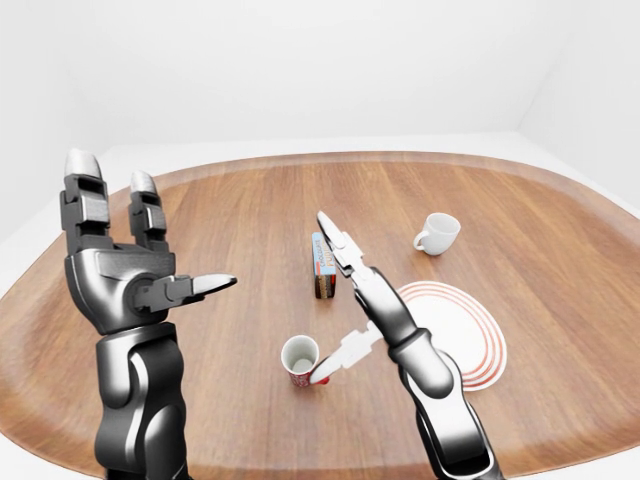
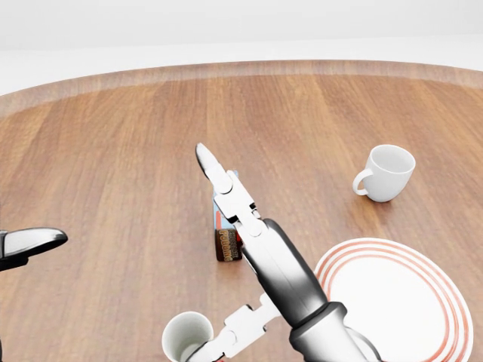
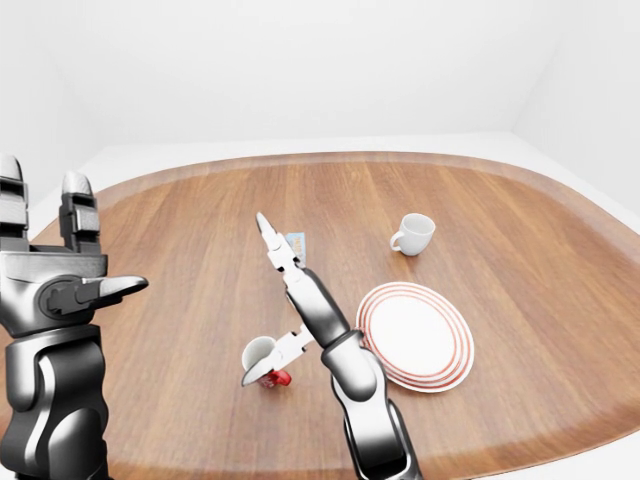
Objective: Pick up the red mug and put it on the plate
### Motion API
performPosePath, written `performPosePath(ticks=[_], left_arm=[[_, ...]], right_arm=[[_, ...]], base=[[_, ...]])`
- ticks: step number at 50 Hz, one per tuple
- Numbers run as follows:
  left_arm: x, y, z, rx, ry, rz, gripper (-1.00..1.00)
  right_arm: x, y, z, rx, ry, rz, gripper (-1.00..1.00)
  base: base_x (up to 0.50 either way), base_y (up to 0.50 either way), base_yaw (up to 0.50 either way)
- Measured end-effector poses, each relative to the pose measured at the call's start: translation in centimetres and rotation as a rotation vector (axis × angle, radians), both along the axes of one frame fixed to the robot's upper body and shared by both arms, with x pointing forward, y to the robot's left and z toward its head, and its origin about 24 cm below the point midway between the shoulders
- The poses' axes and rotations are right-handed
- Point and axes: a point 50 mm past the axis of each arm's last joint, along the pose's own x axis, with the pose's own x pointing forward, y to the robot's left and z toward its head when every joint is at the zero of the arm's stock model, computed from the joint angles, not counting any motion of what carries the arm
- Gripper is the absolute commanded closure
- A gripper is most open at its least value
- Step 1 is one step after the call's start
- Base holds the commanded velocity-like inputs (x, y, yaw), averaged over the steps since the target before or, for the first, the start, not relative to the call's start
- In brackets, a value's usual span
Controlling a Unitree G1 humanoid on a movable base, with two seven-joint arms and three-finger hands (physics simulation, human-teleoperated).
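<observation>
Nearest in the left-eye view, the left hand (image 1: 125,275) is raised upright at the left, fingers spread apart, thumb pointing right, holding nothing. The right hand (image 1: 352,300) reaches in from the bottom over the table (image 1: 220,210), fingers splayed wide, long fingers pointing up the view and thumb angled down-left toward the mug. Nothing is clamped in it.

The red mug (image 1: 300,360) stands upright near the bottom edge of the table, just left of the right hand's thumb tip; thumb looks to be touching or almost touching its lower outside, cannot tell which. Its inside is white and looks empty. Red outside shows only at the base.

The plate (image 3: 418,335), white with red rings, lies to the right of the mug, apart from it, with nothing on it. The right forearm sits between mug and plate in the right-eye view.

Further up, a pudding box (image 1: 322,268) lies on its side mid-table, partly hidden behind the right hand's fingers.

Farthest, a white cup (image 2: 386,173) stands upright upper right, handle to the left, looks empty.
</observation>
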Motion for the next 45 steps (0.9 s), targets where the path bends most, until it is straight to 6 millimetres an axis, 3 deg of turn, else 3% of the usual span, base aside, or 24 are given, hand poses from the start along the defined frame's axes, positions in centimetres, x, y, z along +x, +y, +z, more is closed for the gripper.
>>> performPosePath(ticks=[17, 31, 45], left_arm=[[-0.1, 0.1, 0.2, -0.004, -0.007, 0.002, -1.0], [-0.2, -0.1, 0.0, -0.003, -0.004, -0.002, -1.0], [-0.2, -0.1, -0.1, -0.004, 0.0, -0.005, -1.0]], right_arm=[[0.6, 1.1, -2.0, -0.13, 0.06, 0.025, -1.0], [1.1, 3.5, -4.7, -0.388, 0.122, 0.114, -1.0], [1.4, 4.4, -6.2, -0.483, 0.168, 0.14, -1.0]], base=[[0.0, 0.0, 0.0], [0.0, 0.0, 0.0], [0.0, 0.0, 0.0]])
